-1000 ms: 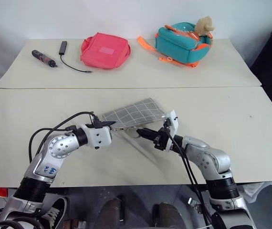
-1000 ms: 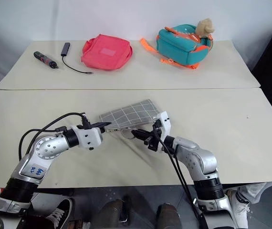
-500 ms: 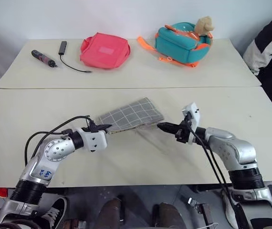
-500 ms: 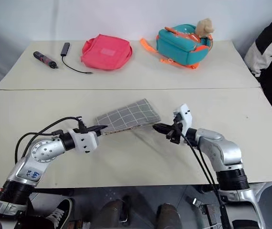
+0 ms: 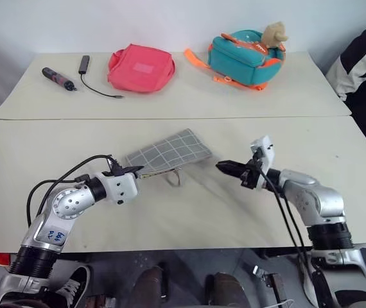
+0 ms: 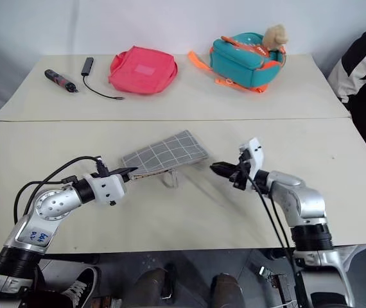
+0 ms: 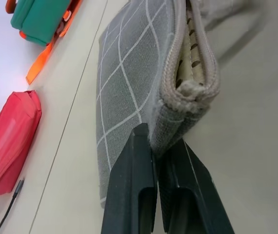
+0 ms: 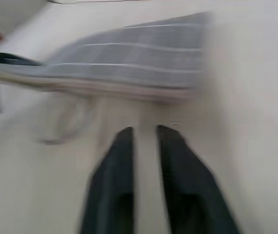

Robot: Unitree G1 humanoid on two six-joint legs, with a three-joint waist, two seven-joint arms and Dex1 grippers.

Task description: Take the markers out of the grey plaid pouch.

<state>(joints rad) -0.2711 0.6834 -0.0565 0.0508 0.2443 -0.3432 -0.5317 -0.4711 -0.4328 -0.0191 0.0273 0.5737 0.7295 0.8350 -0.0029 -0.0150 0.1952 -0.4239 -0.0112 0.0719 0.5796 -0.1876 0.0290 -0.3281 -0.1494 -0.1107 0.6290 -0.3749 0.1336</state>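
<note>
The grey plaid pouch (image 5: 169, 151) is held tilted above the near table, one long edge up. My left gripper (image 5: 135, 171) is shut on its near left corner; in the left wrist view the black fingers (image 7: 134, 185) pinch that corner of the pouch (image 7: 129, 83), and pale dotted lining shows inside the parted zipper. A ring pull (image 5: 174, 178) hangs below the pouch. My right gripper (image 5: 221, 167) hovers to the right of the pouch, apart from it, open a little and holding nothing. The markers are hidden.
On the far table lie a pink pouch (image 5: 141, 67), a teal bag (image 5: 246, 56), a dark pen-shaped tool (image 5: 59, 77) and a black cable (image 5: 97, 83). A black and white jacket (image 5: 363, 61) is at the right edge.
My right gripper has moved right, away from the pouch, and its fingers have parted. The pouch and left gripper have shifted slightly left. A black and white jacket has come into view at the right.
</note>
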